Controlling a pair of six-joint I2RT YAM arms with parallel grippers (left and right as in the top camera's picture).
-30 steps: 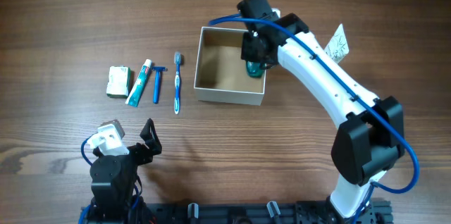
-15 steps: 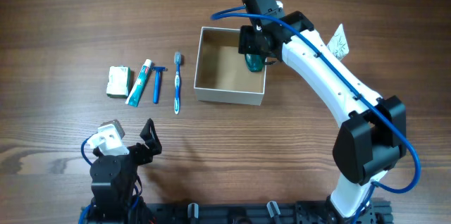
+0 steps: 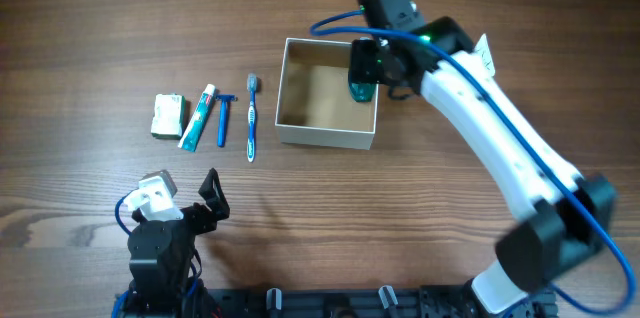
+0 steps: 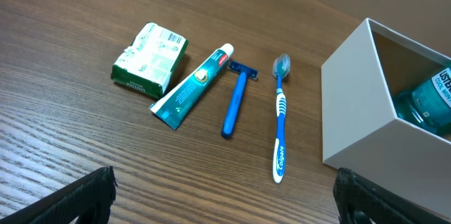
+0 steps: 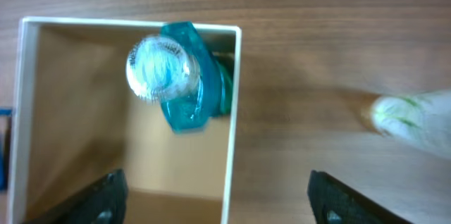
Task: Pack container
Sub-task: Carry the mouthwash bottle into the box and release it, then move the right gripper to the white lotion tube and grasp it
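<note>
Hidden: From the right wrist we see only the clear cap and teal shoulders of the bottle [image 5: 173, 76]. From the left wrist, the box wall and the frame edge cut it off. A white packet [image 3: 482, 58] at 3 o'clock of the box lies partly under the right arm [image 3: 500, 148] and blurs in the wrist view, so we cannot tell what it is.
Writing: The bottle's label begins "LISTE" before the frame ends. We read "Colgate" on the toothbrush [image 4: 280, 118]. The print on the green packet [image 4: 150, 60] is too small for us.
Right pincer [image 5: 216, 185]: spread wide and released, above the box, with nothing between its fingers.
Left pincer [image 4: 225, 203]: spread wide and empty, above the table [image 3: 100, 18].
Container [image 3: 325, 138]: on the table at about 12 o'clock. The bottle sits inside, in its 2 o'clock corner.
Row at 9 o'clock of the container: toothbrush, razor [image 4: 236, 97], toothpaste tube [image 4: 192, 86], green packet.
</note>
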